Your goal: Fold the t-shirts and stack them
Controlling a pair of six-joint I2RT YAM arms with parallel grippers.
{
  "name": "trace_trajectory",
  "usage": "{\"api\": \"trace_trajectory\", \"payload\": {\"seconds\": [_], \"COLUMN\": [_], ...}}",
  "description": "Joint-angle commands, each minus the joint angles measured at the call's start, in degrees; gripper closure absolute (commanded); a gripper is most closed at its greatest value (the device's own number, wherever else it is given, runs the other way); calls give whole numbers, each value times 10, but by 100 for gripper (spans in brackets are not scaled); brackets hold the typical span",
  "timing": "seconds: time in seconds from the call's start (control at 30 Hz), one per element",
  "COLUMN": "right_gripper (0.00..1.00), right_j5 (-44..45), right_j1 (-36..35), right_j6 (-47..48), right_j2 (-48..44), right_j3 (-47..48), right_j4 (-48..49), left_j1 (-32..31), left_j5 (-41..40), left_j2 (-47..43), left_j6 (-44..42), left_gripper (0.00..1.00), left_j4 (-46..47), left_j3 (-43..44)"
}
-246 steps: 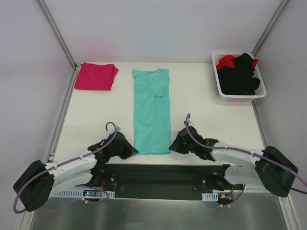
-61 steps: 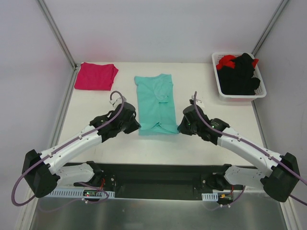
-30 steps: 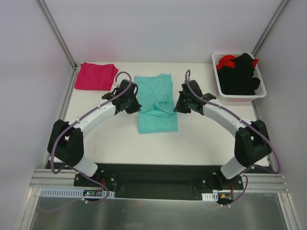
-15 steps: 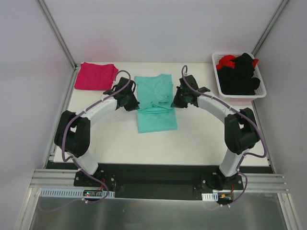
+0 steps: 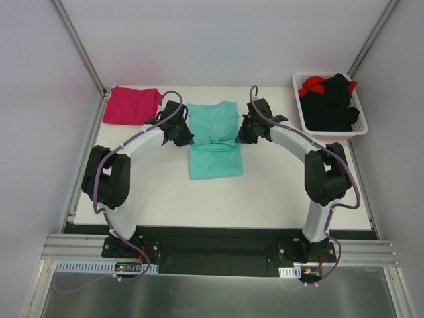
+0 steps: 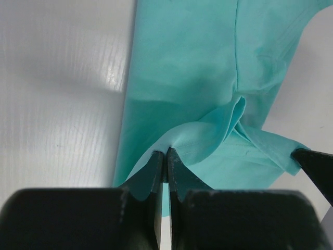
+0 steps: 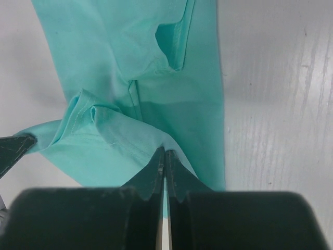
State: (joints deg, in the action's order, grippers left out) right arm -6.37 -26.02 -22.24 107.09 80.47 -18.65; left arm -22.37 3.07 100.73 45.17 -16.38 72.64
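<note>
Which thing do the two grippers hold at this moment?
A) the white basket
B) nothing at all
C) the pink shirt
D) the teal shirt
D: in the wrist views the left gripper and the right gripper are each shut on a lifted edge of the teal shirt.

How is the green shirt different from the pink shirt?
The green shirt lies mid-table; the pink shirt lies in the far left corner. The green shirt is pinched by the left claw and the right claw, half folded; the pink shirt lies folded with nothing touching it. The green shirt covers more table. Both are soft cloth.
</note>
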Motion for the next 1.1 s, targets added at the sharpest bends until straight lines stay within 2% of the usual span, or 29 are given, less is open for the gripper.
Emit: {"api": "trace_trajectory", "payload": {"seconds": [0.0, 0.3, 0.33, 0.37, 0.47, 0.53, 0.57, 0.63, 0.67, 0.7, 0.77, 0.83, 0.93, 1.07], "right_gripper": [99, 99, 97, 89, 87, 84, 78, 76, 72, 71, 71, 71, 69, 68], "right_j5": [-12, -7, -8, -10, -7, -15, -20, -18, -14, -11, -2, 13, 21, -9], "right_j1": [11, 22, 23, 23, 26, 32, 34, 42, 43, 46, 50, 52, 53, 54], "right_j6": [16, 40, 43, 47, 67, 69, 69, 73, 76, 81, 96, 110, 138, 149], "right_j2": [15, 40, 44, 47, 58, 72, 78, 88, 101, 106, 111, 104, 84, 65], "right_j3": [36, 52, 55, 57, 58, 64, 66, 91, 103, 128, 153, 181, 216, 230], "right_j4": [0, -3, -2, 1, 24, 41, 48, 52, 53, 52, 52, 49, 27, -8], "left_j1": [14, 24, 25, 27, 30, 31, 31, 36, 38, 44, 55, 63, 64, 59], "left_j5": [12, 7, 4, 4, -6, -10, -22, -27, -28, -52, -50, -61, -73, -70], "left_j2": [9, 28, 30, 31, 26, 28, 27, 31, 33, 39, 45, 48, 34, -10], "left_j6": [-20, -25, -26, -27, -29, -35, -37, -41, -43, -51, -55, -75, -95, -94], "left_gripper": [100, 100, 100, 94, 91, 79, 75, 58, 44, 17, 15, 1, 1, 1], "left_j4": [9, 13, 16, 19, 42, 45, 53, 60, 62, 62, 63, 62, 54, 54], "left_j3": [33, 27, 25, 22, 8, 11, 11, 14, 25, 33, 59, 88, 104, 75]}}
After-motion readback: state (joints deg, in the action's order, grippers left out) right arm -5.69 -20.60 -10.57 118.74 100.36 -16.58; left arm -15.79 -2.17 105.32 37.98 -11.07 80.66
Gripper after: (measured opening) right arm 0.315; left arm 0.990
